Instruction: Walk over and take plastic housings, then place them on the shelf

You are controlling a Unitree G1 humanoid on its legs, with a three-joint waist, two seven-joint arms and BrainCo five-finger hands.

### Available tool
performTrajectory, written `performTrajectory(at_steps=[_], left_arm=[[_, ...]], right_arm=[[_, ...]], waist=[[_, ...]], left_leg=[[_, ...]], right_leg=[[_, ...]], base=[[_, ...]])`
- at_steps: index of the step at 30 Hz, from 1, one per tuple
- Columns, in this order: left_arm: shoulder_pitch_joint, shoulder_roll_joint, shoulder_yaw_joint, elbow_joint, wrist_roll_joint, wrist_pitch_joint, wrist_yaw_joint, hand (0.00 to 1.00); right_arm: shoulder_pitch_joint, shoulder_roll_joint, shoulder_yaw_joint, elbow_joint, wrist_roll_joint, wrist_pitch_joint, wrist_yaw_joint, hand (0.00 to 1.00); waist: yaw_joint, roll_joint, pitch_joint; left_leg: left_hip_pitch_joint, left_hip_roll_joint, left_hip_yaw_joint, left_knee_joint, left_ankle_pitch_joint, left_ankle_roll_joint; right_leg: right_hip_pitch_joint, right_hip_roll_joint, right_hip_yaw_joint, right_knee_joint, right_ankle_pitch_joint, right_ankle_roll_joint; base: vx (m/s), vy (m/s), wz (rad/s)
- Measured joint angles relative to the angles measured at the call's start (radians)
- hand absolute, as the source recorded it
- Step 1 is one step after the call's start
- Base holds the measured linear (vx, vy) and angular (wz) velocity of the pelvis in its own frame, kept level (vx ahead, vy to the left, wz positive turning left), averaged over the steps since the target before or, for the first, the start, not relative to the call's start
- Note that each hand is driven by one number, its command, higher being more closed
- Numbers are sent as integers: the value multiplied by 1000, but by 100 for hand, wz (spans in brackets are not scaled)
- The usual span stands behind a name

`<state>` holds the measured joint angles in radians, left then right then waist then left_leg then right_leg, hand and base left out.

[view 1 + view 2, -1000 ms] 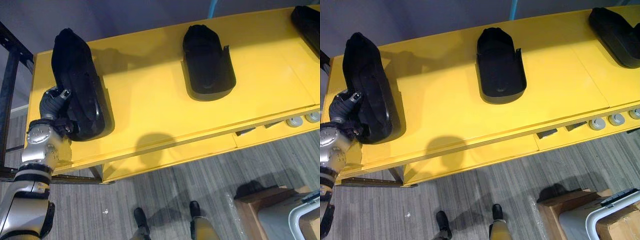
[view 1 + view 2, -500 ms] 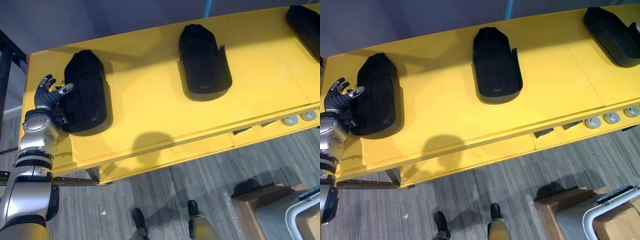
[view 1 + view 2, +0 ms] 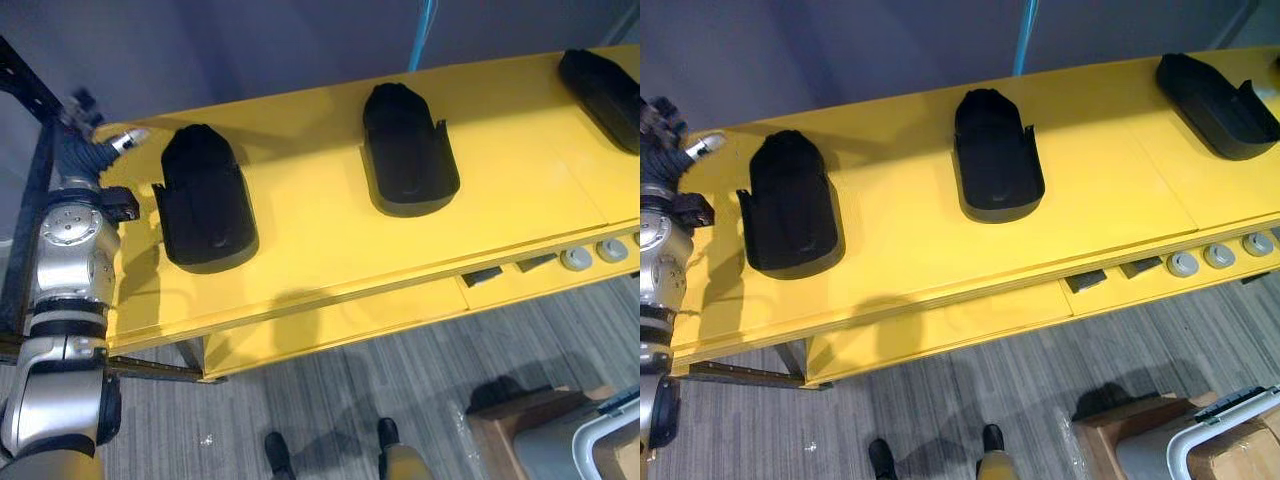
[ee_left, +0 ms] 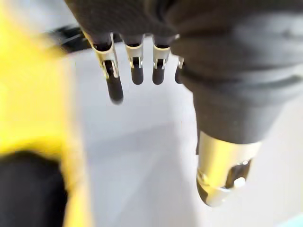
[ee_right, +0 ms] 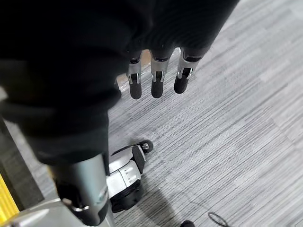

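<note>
Flat on the left part of the yellow shelf [image 3: 310, 250]: the nearest black plastic housing [image 3: 205, 200], rounded end toward the far edge, free of any grip. A second ago propped up on its long edge in the left hand's grasp; half a second ago already laid down with the hand just beside it; now well settled and alone.

Further right, a middle housing [image 3: 408, 150] in the same attitude, well apart from the first. At the shelf's right end, a third housing [image 3: 1212, 103], set at a slant.

Left hand [image 3: 88, 135] drawn back to the shelf's far left corner, raised off it and apart from the first housing. In the left wrist view, fingers [image 4: 113, 87] straight and spread, thumb out to the side, nothing between them.

Right hand [image 5: 161, 47] hanging low over the grey floor [image 5: 246, 109], fingers straight and loose, nothing held.

Along the shelf's front edge on the right, a row of round grey knobs [image 3: 1220, 256]. Left of the shelf, a dark metal frame [image 3: 28, 190]. Behind it, a blue upright line [image 3: 1025, 35] against the wall. On the floor at lower right, a cardboard box [image 3: 1130, 430] beside a white-rimmed container [image 3: 1210, 425].
</note>
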<state>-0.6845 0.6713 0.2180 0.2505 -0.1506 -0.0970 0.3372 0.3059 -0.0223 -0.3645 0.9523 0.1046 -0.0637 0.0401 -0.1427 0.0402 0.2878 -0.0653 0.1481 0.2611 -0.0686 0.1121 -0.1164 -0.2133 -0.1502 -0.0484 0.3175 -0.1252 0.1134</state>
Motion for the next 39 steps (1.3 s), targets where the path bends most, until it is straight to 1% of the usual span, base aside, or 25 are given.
performTrajectory(at_steps=[1, 2, 3, 4, 5, 6, 7, 8, 9, 10, 11, 12, 14, 15, 18, 23, 26, 30, 33, 39], left_arm=[[44, -33, 20, -60, 28, -7, 22, 0], [131, -104, 50, -160, 102, -14, 62, 0], [223, -190, 70, -256, 184, -18, 92, 100], [270, -237, 74, -302, 225, -18, 106, 100], [335, -309, 69, -365, 268, -18, 121, 100], [444, -424, 55, -455, 320, -21, 125, 100], [505, -484, 22, -486, 336, -24, 125, 100], [564, -531, -23, -503, 336, -29, 112, 100], [601, -552, -56, -511, 337, -30, 105, 100], [665, -584, -134, -515, 326, -39, 72, 100], [710, -603, -210, -515, 282, -50, 22, 100], [728, -610, -245, -514, 263, -52, -1, 100], [766, -629, -322, -499, 196, -67, -69, 100], [774, -635, -336, -484, 170, -70, -97, 100], [777, -637, -344, -439, 130, -76, -146, 100], [766, -637, -346, -381, 114, -73, -188, 100], [745, -636, -341, -357, 114, -66, -187, 100], [703, -636, -338, -340, 115, -55, -174, 100], [678, -639, -296, -340, 115, -54, -159, 100], [649, -643, -221, -340, 114, -54, -100, 100]], right_arm=[[0, 1, -14, 8, 7, 0, 1, 0], [0, 2, -36, 20, 9, -1, 2, 0], [0, 5, -66, 28, 17, -2, 6, 0], [0, 4, -79, 38, 35, -4, 9, 0], [0, 5, -102, 54, 52, -5, 11, 0], [0, 8, -108, 61, 75, -8, 12, 0], [0, 8, -114, 69, 89, -13, 13, 0], [-1, 10, -134, 78, 100, -20, 13, 0], [-2, 12, -144, 84, 103, -22, 13, 0], [-2, 17, -147, 95, 113, -24, 15, 0], [-1, 17, -147, 100, 117, -24, 16, 0], [-1, 17, -147, 100, 117, -24, 16, 0], [0, 17, -146, 102, 117, -23, 16, 0], [1, 16, -144, 102, 117, -23, 16, 0], [1, 8, -139, 100, 116, -23, 16, 0], [2, -4, -104, 96, 116, -21, 14, 0], [1, -4, -103, 90, 116, -21, 11, 0], [0, -5, -97, 85, 116, -20, 10, 0], [-4, -10, -82, 77, 116, -20, 10, 0], [-10, -13, -67, 72, 115, -21, 10, 0]], waist=[[1, 5, -11], [4, 18, -33], [5, 29, -56], [9, 33, -70], [19, 36, -86], [24, 37, -93], [24, 36, -96], [26, 35, -100], [26, 36, -105], [25, 37, -112], [23, 35, -114], [22, 34, -116], [17, 35, -127], [14, 37, -130], [15, 36, -139], [16, 35, -142], [21, 33, -143], [18, 32, -142], [21, 30, -141], [21, 26, -139]], left_leg=[[6, -1, -3, -3, 0, 0], [15, -1, -10, -11, 0, 0], [20, -1, -17, -16, 0, -1], [20, -1, -18, -17, -1, -1], [21, -1, -18, -17, -2, -2], [33, 0, -18, -17, -3, -4], [41, 0, -20, -17, -4, -5], [49, 1, -19, -18, -6, -8], [50, 1, -19, -18, -7, -8], [50, 2, -17, -18, -7, -8], [52, 6, -12, -18, -7, -8], [53, 9, -11, -18, -7, -8], [52, 16, -2, -19, -8, -10], [54, 22, 5, -21, -11, -13], [46, 42, 30, -21, -14, -19], [24, 59, 49, -20, -16, -23], [15, 63, 68, -18, -16, -24], [15, 70, 78, -18, -18, -26], [14, 76, 98, -18, -22, -31], [9, 80, 98, -18, -22, -32]], right_leg=[[9, -1, -4, -3, -2, 1], [25, -1, -14, -15, -3, 1], [36, -1, -21, -24, -4, 2], [39, -1, -23, -30, -4, 2], [42, 0, -22, -34, -4, 2], [60, 1, -23, -44, -3, 2], [73, 2, -24, -50, -3, 2], [80, 3, -23, -51, -3, 2], [82, 3, -23, -52, -3, 2], [83, 5, -21, -59, -3, 2], [85, 9, -18, -61, -3, 2], [85, 11, -17, -63, -2, 2], [86, 20, -11, -68, 0, 0], [86, 26, -6, -74, 4, -2], [74, 49, 13, -97, 22, -8], [56, 69, 24, -128, 41, -13], [40, 76, 40, -134, 46, -16], [34, 83, 47, -137, 47, -18], [24, 91, 64, -137, 50, -21], [20, 95, 64, -138, 50, -22]], base=[[47, 2, 16], [36, 6, 18], [32, 8, 16], [37, 13, 9], [36, 12, 2], [0, 0, 0], [0, 0, 0], [0, 0, 0], [0, 0, 0], [-27, 3, -4], [-30, 0, -5], [-21, -6, -8], [-27, -11, -12], [-28, -12, -16], [-3, -11, -26], [32, -7, -12], [52, -4, -16], [26, -5, -9], [-21, -6, -16], [-10, -3, -1]])
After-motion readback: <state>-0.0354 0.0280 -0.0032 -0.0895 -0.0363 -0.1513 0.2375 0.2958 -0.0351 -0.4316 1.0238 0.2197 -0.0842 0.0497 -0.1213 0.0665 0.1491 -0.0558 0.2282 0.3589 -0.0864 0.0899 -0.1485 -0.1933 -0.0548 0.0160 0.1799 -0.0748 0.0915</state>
